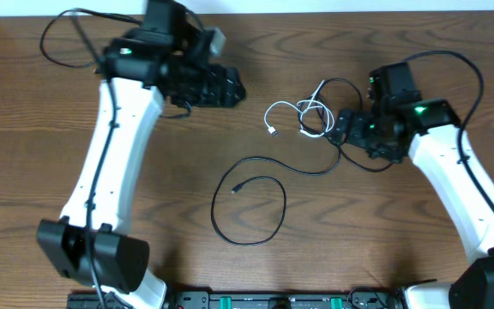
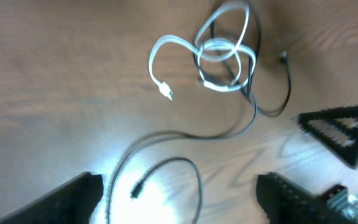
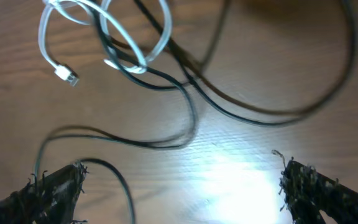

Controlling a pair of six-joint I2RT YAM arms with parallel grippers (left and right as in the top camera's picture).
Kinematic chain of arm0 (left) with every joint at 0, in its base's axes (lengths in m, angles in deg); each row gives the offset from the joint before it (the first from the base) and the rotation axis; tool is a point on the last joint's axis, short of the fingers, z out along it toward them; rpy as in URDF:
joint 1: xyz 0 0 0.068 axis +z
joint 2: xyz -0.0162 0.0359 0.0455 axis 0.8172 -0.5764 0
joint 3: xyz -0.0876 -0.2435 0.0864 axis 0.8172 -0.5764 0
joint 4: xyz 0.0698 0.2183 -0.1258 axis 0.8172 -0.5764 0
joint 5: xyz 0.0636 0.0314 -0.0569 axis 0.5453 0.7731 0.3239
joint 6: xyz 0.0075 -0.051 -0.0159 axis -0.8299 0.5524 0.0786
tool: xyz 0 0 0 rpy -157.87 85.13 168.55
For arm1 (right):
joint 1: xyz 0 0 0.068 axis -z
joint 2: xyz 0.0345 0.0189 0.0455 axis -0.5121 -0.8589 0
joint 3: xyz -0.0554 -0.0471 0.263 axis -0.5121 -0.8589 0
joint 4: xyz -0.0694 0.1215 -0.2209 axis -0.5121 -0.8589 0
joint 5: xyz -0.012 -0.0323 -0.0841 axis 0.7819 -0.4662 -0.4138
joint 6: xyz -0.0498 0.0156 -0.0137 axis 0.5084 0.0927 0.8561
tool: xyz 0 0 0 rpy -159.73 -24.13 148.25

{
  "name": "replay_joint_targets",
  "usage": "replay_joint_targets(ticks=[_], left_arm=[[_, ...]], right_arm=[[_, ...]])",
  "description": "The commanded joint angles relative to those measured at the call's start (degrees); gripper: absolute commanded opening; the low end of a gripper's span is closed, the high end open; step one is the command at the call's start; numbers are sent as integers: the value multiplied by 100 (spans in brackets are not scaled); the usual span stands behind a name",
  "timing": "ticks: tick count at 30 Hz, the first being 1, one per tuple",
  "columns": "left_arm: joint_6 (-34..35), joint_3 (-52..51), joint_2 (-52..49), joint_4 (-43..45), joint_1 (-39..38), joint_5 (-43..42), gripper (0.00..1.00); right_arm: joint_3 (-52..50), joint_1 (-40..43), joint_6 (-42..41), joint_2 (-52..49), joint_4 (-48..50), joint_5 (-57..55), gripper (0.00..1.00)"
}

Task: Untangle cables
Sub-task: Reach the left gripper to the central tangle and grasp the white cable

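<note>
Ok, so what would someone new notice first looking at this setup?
Probably the white cable, coiled in a tangle right of centre, with the open right end effector close beside it. The long black cable runs out of that tangle and sprawls in a wide loop toward the front middle. The left end effector sits open at the back, holding nothing.

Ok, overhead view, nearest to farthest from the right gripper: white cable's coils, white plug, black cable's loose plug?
1. White coils, just left of the right gripper.
2. White plug, farther left.
3. Black plug, lower left, farthest.
</note>
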Motion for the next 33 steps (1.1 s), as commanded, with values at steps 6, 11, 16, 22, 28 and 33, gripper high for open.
replay_joint_targets(ticks=[6,11,16,22,28,33], left_arm=[[17,-81,-87,468,-481,162,93],[17,-83,-354,1429,-1097,146,93],[20,-83,-887,2100,-1727,240,93],[20,-83,-1622,2809,-2201,763,92],[15,-83,-2129,3429,-2367,1478,90],[-79,-83,-2367,3792,-2365,2017,90]], right_arm=[[428,1169,424,841,-535,7,99],[426,1405,426,957,-929,0,99],[426,1399,428,951,-1185,-2,99],[426,1399,426,951,-1384,4,99],[426,1399,428,951,-1565,2,99],[426,1399,428,951,-1602,2,99]])
